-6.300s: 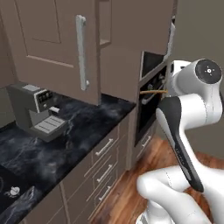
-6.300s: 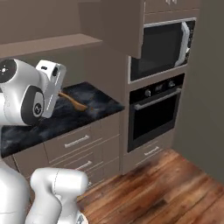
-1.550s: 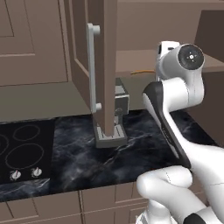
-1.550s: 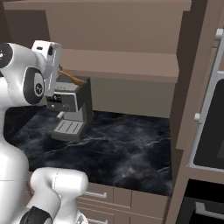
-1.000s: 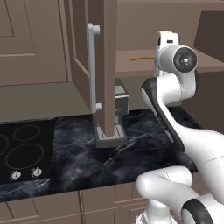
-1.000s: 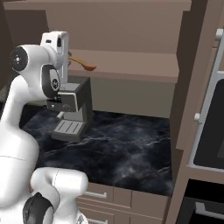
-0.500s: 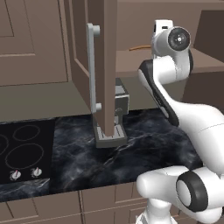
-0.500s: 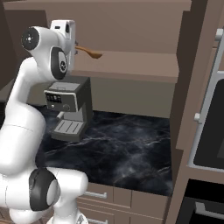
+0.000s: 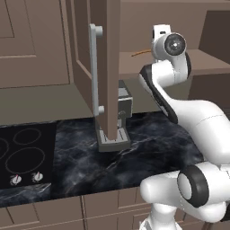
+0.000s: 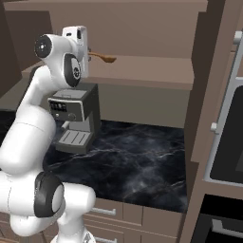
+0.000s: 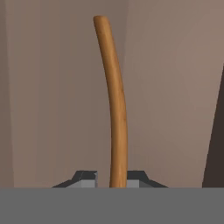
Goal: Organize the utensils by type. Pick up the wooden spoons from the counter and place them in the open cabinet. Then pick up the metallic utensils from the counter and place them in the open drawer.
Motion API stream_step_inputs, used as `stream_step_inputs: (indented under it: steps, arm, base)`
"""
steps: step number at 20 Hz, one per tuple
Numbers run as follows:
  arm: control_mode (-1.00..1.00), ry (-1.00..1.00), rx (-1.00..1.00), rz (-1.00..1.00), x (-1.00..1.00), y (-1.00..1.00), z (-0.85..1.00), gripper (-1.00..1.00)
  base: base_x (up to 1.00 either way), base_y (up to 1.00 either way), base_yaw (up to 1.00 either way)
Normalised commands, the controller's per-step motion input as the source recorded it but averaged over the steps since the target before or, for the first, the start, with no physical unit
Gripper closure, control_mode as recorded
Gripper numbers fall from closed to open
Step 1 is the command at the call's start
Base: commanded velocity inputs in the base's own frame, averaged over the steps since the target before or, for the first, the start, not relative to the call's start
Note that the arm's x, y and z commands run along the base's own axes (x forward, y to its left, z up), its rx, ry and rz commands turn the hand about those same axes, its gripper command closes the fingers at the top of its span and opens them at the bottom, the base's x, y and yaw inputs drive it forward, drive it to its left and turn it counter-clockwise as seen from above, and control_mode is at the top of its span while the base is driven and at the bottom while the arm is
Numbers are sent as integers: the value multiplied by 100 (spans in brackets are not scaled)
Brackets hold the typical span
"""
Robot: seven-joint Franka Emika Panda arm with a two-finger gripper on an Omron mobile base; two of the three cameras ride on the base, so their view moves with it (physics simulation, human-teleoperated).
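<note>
A wooden spoon (image 10: 102, 57) lies between the opened fingers of the gripper (image 11: 111, 177), set down on the shelf (image 10: 142, 71) of the open cabinet (image 9: 105, 67). In the right base view its oval bowl points away from the hand, resting on the shelf. In the hand view the handle runs up from between the fingertips toward the cabinet's back wall. In the left base view only a thin stretch of the spoon (image 9: 140, 53) shows beside the wrist, just over the shelf edge.

This looks like the placing step for a wooden spoon: carried up and now set down. The next move likely calls for drawing the hand straight back.

Below, a coffee machine (image 10: 73, 118) stands on the counter (image 10: 137, 166), under the shelf. Whether the other utensils are still to be sorted cannot be told from here.
</note>
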Motion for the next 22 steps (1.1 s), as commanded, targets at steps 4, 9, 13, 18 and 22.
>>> stream_step_inputs:
  steps: [4, 9, 13, 18, 22]
  arm:
    - [-100, 17, 0, 0, 22, -7, 0, 100]
    - [-100, 19, 0, 0, 19, -9, 0, 100]
    - [-100, 10, 0, 0, 36, -6, 0, 100]
    - [-100, 1, 0, 0, 40, -1, -3, 100]
    - [-100, 0, 0, 0, 41, 0, -13, 100]
  base:
    - [0, 0, 0]
    - [0, 0, 0]
    - [0, 0, 0]
    - [0, 0, 0]
    - [0, 0, 0]
